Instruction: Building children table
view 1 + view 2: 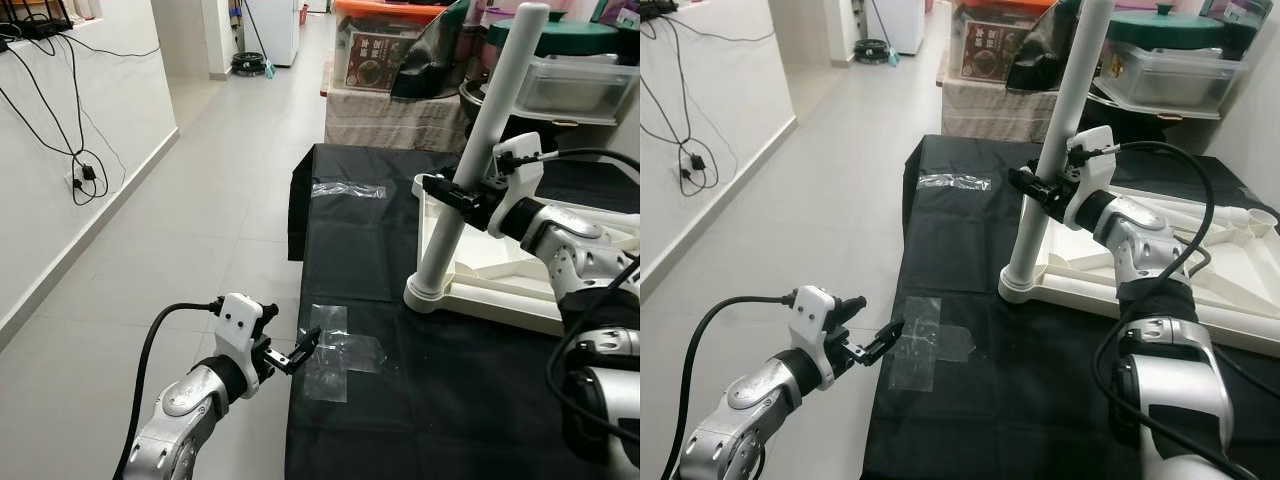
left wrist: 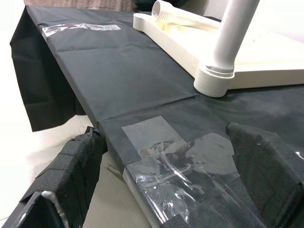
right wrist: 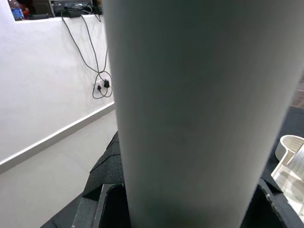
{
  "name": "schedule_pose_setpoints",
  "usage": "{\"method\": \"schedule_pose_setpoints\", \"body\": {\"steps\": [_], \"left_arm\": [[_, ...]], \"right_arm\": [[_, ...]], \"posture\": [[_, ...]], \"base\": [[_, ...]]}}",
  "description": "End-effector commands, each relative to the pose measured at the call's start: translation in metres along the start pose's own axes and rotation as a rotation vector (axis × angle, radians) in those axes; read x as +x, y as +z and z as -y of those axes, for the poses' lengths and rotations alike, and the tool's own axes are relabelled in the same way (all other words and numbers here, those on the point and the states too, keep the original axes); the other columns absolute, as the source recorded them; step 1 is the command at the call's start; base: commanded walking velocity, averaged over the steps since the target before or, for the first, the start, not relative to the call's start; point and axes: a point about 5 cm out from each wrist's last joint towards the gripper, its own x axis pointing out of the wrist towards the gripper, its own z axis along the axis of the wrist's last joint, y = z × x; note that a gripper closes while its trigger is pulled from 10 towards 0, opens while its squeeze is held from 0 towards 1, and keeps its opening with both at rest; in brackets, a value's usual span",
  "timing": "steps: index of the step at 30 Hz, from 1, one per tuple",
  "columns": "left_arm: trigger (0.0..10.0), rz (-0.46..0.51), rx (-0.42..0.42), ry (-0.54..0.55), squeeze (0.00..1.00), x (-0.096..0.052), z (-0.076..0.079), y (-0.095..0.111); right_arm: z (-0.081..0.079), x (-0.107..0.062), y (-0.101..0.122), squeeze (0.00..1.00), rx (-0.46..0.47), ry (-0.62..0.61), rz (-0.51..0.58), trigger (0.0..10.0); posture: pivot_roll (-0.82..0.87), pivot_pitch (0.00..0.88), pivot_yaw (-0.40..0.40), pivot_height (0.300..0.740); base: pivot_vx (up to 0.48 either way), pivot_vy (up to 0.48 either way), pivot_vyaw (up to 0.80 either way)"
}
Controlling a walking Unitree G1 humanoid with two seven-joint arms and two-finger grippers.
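A cream table top (image 1: 500,292) lies upside down on the black cloth (image 1: 380,240). A white table leg (image 1: 482,140) stands in its near-left corner socket (image 2: 214,80), leaning a little to the right. My right gripper (image 1: 447,192) is shut around the table leg at mid height; in the right wrist view the leg (image 3: 199,104) sits between the fingers (image 3: 107,204). Another loose leg (image 1: 1200,212) lies inside the table top. My left gripper (image 1: 300,352) is open at the cloth's near-left edge, its fingers (image 2: 76,161) either side of a clear tape patch (image 2: 175,161).
A second strip of clear tape (image 1: 347,190) sits on the far left of the cloth. Boxes and plastic containers (image 1: 560,80) stand behind the table. Tiled floor (image 1: 200,230) runs along the left, with a white wall and hanging cables (image 1: 80,160).
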Motion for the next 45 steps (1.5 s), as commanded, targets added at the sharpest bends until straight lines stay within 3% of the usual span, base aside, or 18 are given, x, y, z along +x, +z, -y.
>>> {"method": "schedule_pose_setpoints", "body": {"steps": [1, 3, 4, 7, 9, 10, 13, 15, 18, 21, 26, 27, 33, 34, 37, 38, 41, 45], "left_arm": [[10.0, -0.015, 0.002, -0.001, 0.0, -0.001, 0.001, -0.003], [10.0, -0.014, 0.001, -0.006, 0.0, 0.0, 0.002, -0.003], [10.0, -0.013, 0.0, -0.008, 0.0, 0.002, 0.002, -0.003], [10.0, -0.013, -0.001, -0.009, 0.0, 0.002, 0.002, -0.003], [10.0, -0.012, -0.007, -0.011, 0.0, 0.003, 0.004, -0.004], [10.0, -0.012, -0.007, -0.011, 0.0, 0.003, 0.004, -0.004], [10.0, -0.013, -0.01, -0.016, 0.0, 0.004, 0.006, -0.004], [10.0, -0.014, -0.007, -0.011, 0.0, 0.004, 0.005, -0.004], [10.0, -0.014, -0.007, -0.011, 0.0, 0.004, 0.005, -0.004], [10.0, -0.013, -0.005, -0.001, 0.0, 0.004, 0.003, -0.003], [10.0, -0.013, -0.01, 0.014, 0.0, 0.004, 0.004, -0.005], [10.0, -0.015, -0.012, 0.019, 0.0, 0.004, 0.004, -0.005], [10.0, -0.017, -0.012, 0.022, 0.0, 0.003, 0.004, -0.006], [10.0, -0.018, -0.011, 0.021, 0.0, 0.003, 0.004, -0.006], [10.0, -0.018, -0.008, 0.017, 0.0, 0.003, 0.003, -0.005], [10.0, -0.018, -0.008, 0.015, 0.0, 0.003, 0.003, -0.005], [10.0, -0.019, -0.008, 0.012, 0.0, 0.004, 0.003, -0.006], [10.0, -0.019, -0.009, 0.007, 0.0, 0.004, 0.004, -0.006]], "right_arm": [[-0.007, 0.004, -0.028, 0.0, 0.036, 0.041, -0.124, 0.0], [-0.006, 0.003, -0.035, 0.0, 0.057, -0.006, -0.16, 0.0], [0.002, 0.005, -0.047, 0.0, 0.06, -0.232, -0.21, 0.0], [0.006, 0.004, -0.055, 0.0, 0.053, -0.396, -0.247, 0.0], [0.004, 0.0, -0.075, 0.0, 0.193, -0.758, -0.222, 0.0], [0.004, 0.0, -0.075, 0.0, 0.193, -0.758, -0.222, 0.0], [-0.005, -0.009, -0.092, 0.0, 0.295, -1.024, -0.208, 0.0], [-0.015, -0.01, -0.096, 0.0, 0.288, -1.121, -0.196, 0.0], [-0.015, -0.01, -0.096, 0.0, 0.288, -1.121, -0.196, 0.0], [-0.04, -0.005, -0.096, 0.0, 0.238, -1.171, -0.182, 0.0], [-0.052, 0.001, -0.094, 0.0, 0.218, -1.193, -0.19, 0.0], [-0.051, 0.004, -0.094, 0.0, 0.237, -1.185, -0.211, 10.0], [-0.047, 0.009, -0.088, 0.0, 0.271, -1.146, -0.188, 10.0], [-0.045, 0.009, -0.081, 1.0, 0.275, -1.114, -0.128, 10.0], [-0.035, 0.005, -0.067, 1.0, 0.259, -1.083, -0.069, 10.0], [-0.03, 0.002, -0.063, 0.0, 0.23, -1.078, -0.06, 10.0], [-0.024, -0.002, -0.057, 0.0, 0.241, -1.006, 0.002, 10.0], [-0.028, 0.002, -0.053, 0.0, 0.211, -0.711, 0.066, 10.0]], "posture": [[0.09, 0.0, -0.083, 0.74], [0.08, 0.0, -0.08, 0.74], [0.08, 0.0, -0.081, 0.74], [0.07, 0.0, -0.081, 0.74], [0.07, 0.0, -0.073, 0.74], [0.07, 0.0, -0.073, 0.74], [0.07, 0.0, -0.076, 0.74], [0.07, 0.0, -0.076, 0.74], [0.07, 0.0, -0.076, 0.74], [0.06, 0.0, -0.08, 0.74], [0.07, 0.0, -0.094, 0.74], [0.07, 0.0, -0.093, 0.74], [0.07, 0.0, -0.09, 0.74], [0.07, 0.0, -0.09, 0.74], [0.06, 0.0, -0.079, 0.74], [0.06, 0.0, -0.079, 0.74], [0.05, 0.0, -0.078, 0.74], [0.06, 0.0, -0.077, 0.74]], "base": [[0.0, 0.0, 0.0], [0.0, 0.0, 0.0], [0.0, 0.0, 0.0], [0.0, 0.0, 0.0], [0.0, 0.0, 0.0], [0.0, 0.0, 0.0], [0.0, 0.0, 0.0], [0.0, 0.0, 0.0], [0.0, 0.0, 0.0], [0.0, 0.0, 0.0], [0.0, 0.0, 0.0], [0.0, 0.0, 0.0], [0.0, 0.0, 0.0], [0.0, 0.0, 0.0], [0.0, 0.0, 0.0], [0.0, 0.0, 0.0], [0.0, 0.0, 0.0], [0.0, 0.0, 0.0]]}}
